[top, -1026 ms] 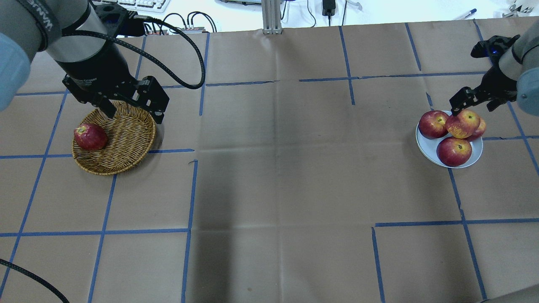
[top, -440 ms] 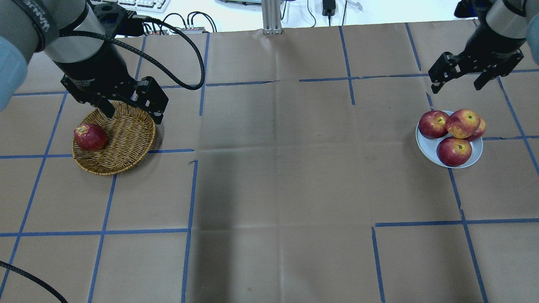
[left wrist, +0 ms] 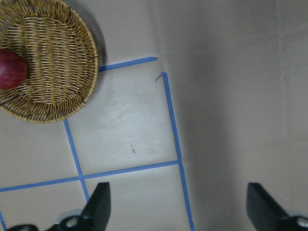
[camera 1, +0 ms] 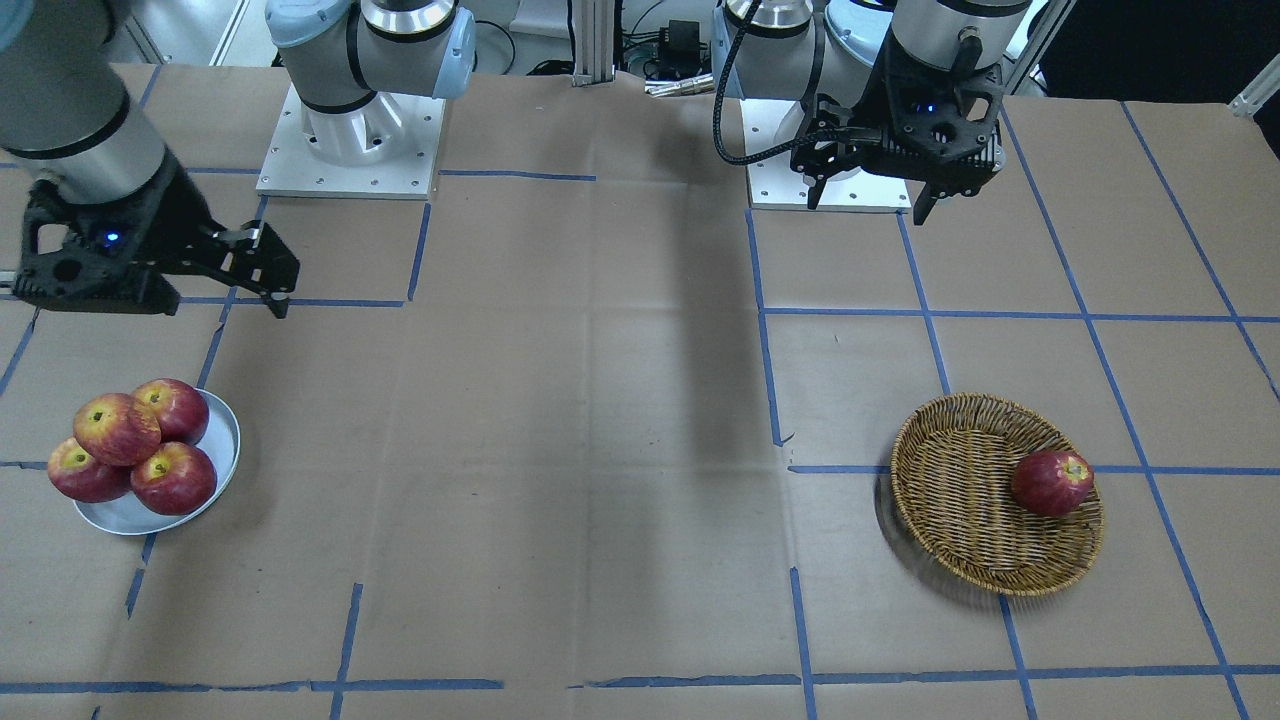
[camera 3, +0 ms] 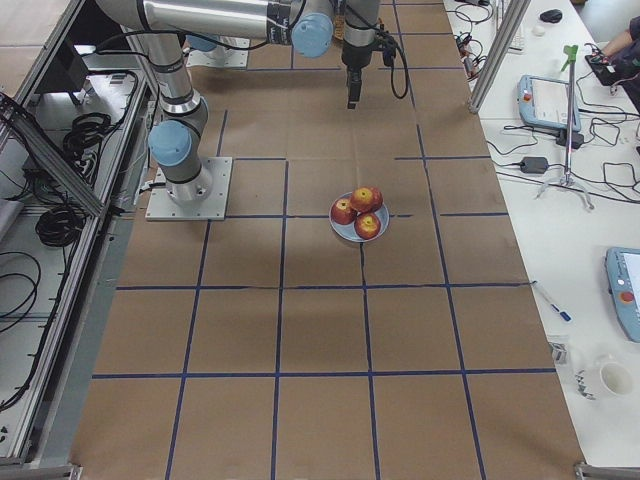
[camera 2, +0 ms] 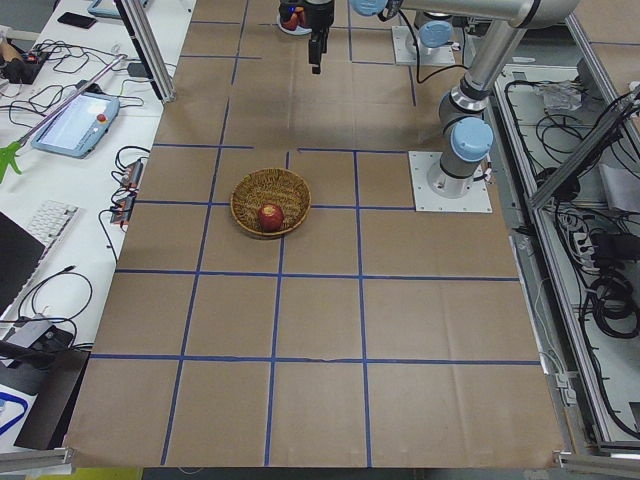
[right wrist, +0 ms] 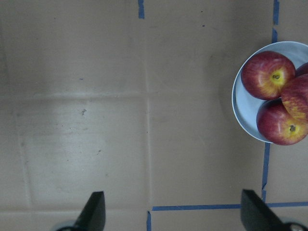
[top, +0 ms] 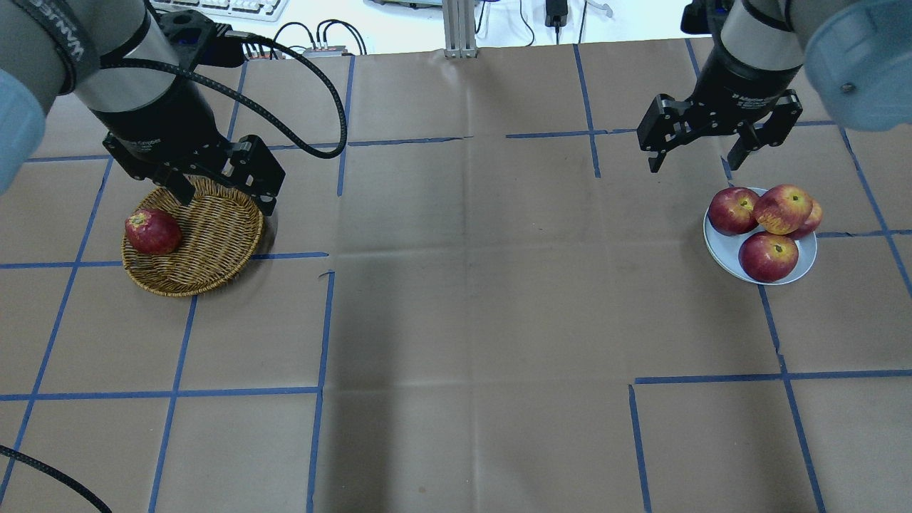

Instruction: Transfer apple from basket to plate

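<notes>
The apple [top: 782,209], red with a yellow-orange blush, rests on top of three redder apples on the pale plate [top: 719,249]. It also shows in the front view [camera 1: 115,428] and at the right wrist view's edge [right wrist: 296,98]. My right gripper [top: 695,162] is open and empty, raised behind and left of the plate. The wicker basket [top: 214,242] holds one dark red apple [top: 152,231]. My left gripper [top: 226,199] is open and empty high above bare table to the right of the basket.
Brown paper with blue tape lines covers the table. Both robot bases [camera 1: 350,140] stand at the robot's edge of the table. Cables and a keyboard [top: 235,7] lie beyond the far edge.
My right gripper has risen from the apple pile and moved back and left, away from the plate. The blushed apple stays on top. The left arm has barely moved.
</notes>
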{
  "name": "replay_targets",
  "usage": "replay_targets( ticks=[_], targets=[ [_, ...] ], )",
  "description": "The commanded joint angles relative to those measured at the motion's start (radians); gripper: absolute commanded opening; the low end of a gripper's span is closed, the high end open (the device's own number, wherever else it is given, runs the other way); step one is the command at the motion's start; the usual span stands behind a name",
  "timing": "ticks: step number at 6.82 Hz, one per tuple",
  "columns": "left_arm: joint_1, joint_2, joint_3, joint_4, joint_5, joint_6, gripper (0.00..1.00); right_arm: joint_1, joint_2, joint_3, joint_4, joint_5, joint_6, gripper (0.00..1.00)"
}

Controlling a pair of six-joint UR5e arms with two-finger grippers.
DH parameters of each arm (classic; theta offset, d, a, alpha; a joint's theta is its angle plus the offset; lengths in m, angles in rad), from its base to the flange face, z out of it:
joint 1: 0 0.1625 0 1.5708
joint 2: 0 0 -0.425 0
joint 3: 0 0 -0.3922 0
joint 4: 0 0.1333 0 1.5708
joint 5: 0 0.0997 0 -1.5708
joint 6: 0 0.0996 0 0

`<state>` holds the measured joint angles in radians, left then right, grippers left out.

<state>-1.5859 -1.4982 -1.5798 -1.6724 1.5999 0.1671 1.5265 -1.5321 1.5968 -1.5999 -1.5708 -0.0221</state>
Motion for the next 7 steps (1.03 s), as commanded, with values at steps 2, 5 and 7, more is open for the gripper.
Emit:
replay_targets(
  ticks=[2,5,7],
  targets=[
    [-0.002,0.003,-0.011,0.000,0.002,0.000,0.99,0.026,-0.029,0.000,0.015,0.005,0.027,1.00],
    [-0.002,-0.007,0.001,-0.003,0.002,0.000,0.99,0.026,-0.026,0.002,0.014,0.000,0.025,1.00],
    [-0.002,-0.007,0.000,-0.001,-0.001,0.000,0.99,0.026,-0.026,0.000,0.014,-0.001,0.018,1.00]
  ],
)
